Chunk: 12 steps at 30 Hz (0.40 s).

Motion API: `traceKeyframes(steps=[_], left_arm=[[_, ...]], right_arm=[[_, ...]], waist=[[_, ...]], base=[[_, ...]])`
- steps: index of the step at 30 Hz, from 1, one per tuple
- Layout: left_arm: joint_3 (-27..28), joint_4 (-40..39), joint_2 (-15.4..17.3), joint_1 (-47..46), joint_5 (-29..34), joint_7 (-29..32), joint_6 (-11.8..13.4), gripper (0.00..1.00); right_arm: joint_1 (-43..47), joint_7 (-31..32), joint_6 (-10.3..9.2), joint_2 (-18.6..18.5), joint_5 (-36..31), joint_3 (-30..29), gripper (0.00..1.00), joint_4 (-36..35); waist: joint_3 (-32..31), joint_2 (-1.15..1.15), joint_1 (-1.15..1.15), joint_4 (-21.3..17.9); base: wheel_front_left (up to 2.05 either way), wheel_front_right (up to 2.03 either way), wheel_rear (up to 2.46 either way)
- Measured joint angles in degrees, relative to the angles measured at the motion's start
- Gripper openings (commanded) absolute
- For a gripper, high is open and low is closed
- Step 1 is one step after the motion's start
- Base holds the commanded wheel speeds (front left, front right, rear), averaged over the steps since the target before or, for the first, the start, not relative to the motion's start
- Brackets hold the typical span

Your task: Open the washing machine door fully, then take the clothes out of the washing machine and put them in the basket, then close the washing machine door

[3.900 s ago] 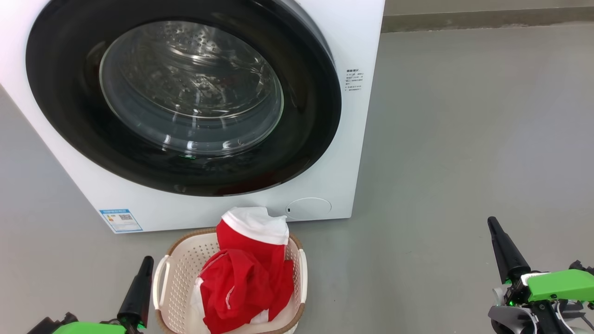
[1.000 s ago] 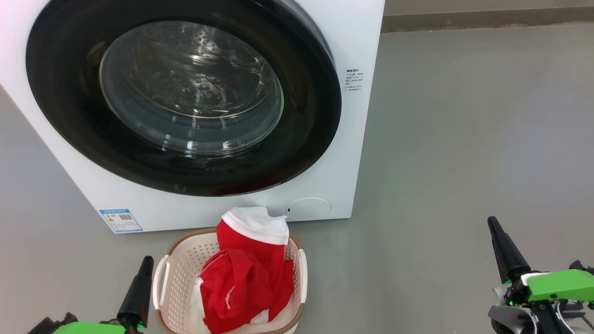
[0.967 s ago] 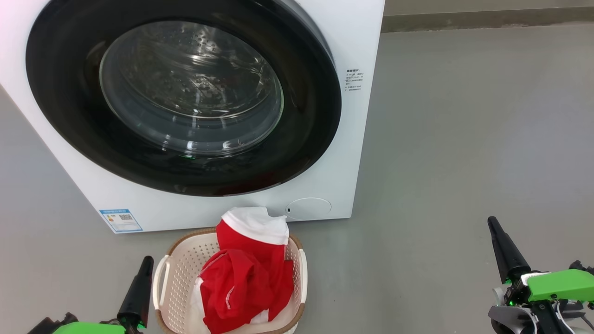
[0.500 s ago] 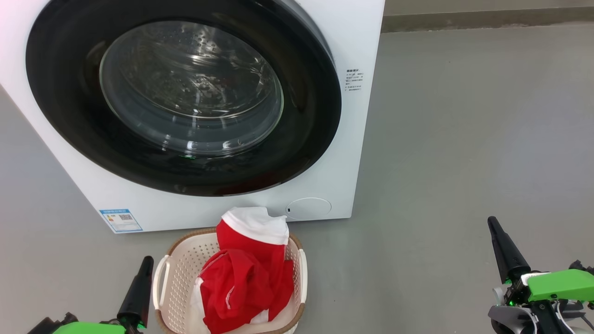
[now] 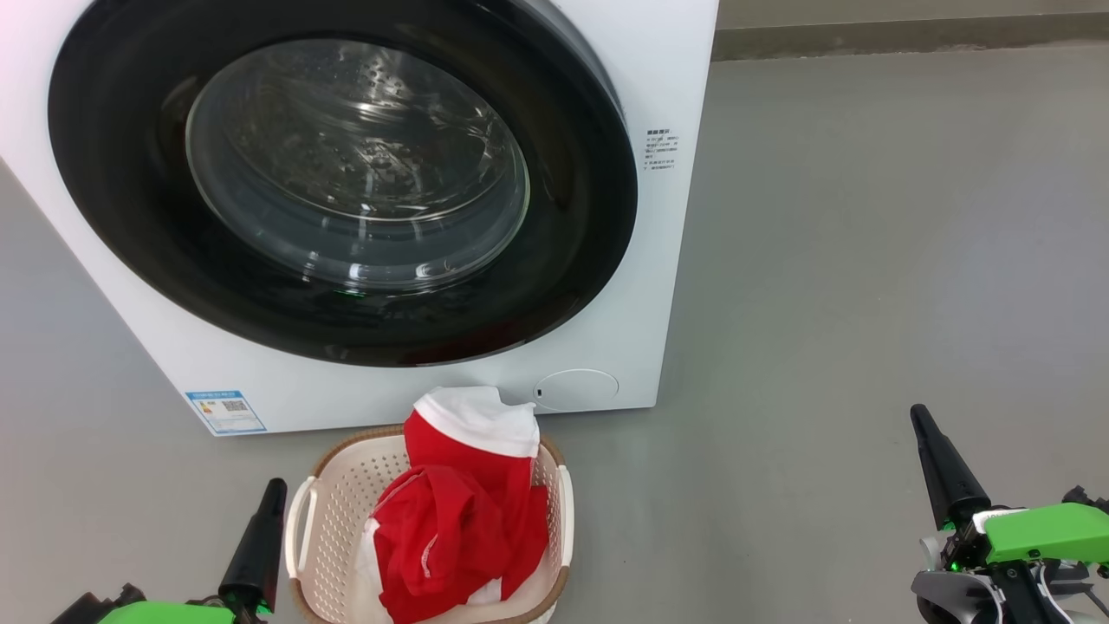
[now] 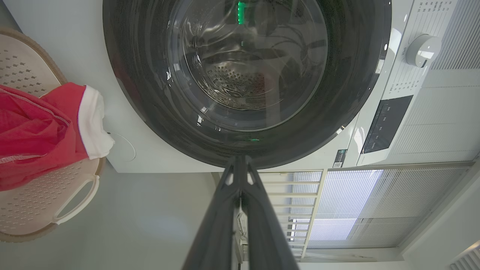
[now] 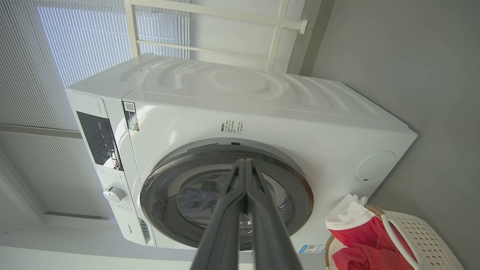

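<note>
Washing machine [image 5: 667, 78] stands on grey floor [image 5: 866, 260], front face turned toward the robot. Washing machine door [image 5: 572, 286] is shut flat against the machine's front, its black rim ringing the glass bowl; steel drum visible through the glass, no red fabric seen inside. Basket [image 5: 338, 511] sits on the floor just in front of the machine, below the door's lower edge and between the machine's blue label [image 5: 225, 412] and its round flap [image 5: 576, 389]. Its long axis runs along the machine front, handles to either side. Clothes [image 5: 450, 520] are heaped in the basket, filling its right half; a white-banded end stands up above the rim at the end nearest the machine, the red bulk trailing away from the machine. Left pincer [image 5: 273, 490] is closed with nothing in it, low in front of the machine's left half, fingers aimed at the machine. Right pincer [image 5: 918, 419] is closed and empty too, well out past the machine's right side over open floor, fingers leaning back toward the machine.
</note>
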Motion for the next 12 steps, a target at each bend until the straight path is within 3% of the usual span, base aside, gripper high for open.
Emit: traceKeyframes(steps=[12], left_arm=[[0.0, 0.0, 0.0, 0.0, -0.01, 0.0, 0.0, 0.0]], right_arm=[[0.0, 0.0, 0.0, 0.0, 0.0, 0.0, 0.0, 0.0]], waist=[[0.0, 0.0, 0.0, 0.0]], base=[[0.0, 0.0, 0.0]])
